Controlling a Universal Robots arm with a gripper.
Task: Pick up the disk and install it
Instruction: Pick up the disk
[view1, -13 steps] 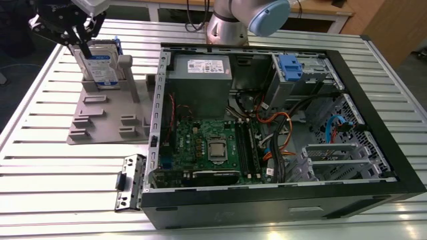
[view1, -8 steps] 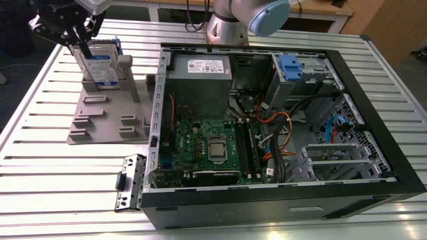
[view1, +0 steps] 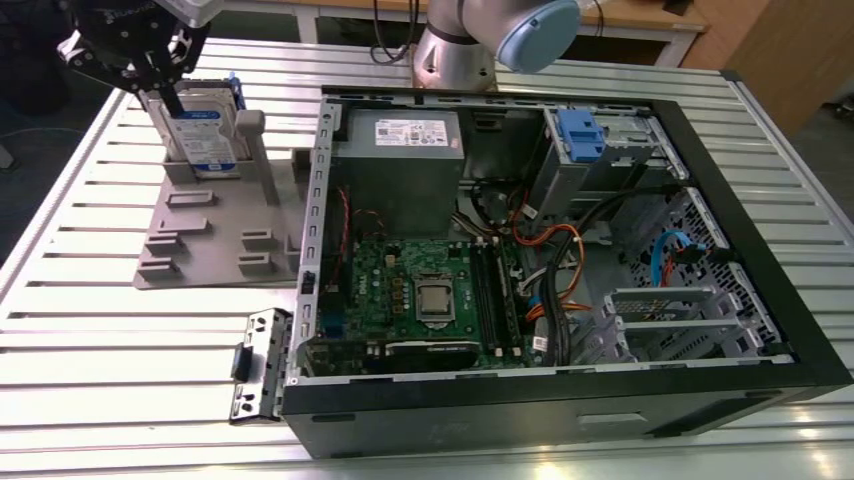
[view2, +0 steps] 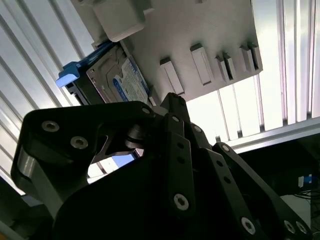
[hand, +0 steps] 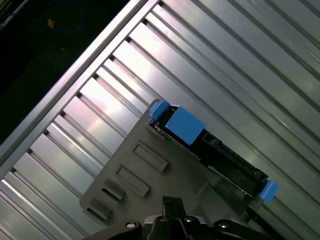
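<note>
Fingers (hand: 170, 202) shut, gripping nothing, over one disk (view1: 203, 135) standing in one grey holder (view1: 214, 235).

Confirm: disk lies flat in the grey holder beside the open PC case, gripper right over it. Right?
Not flat. The disk stands upright on edge in the grey holder beside the open PC case, with the gripper right over it. The exterior view shows this.
</note>
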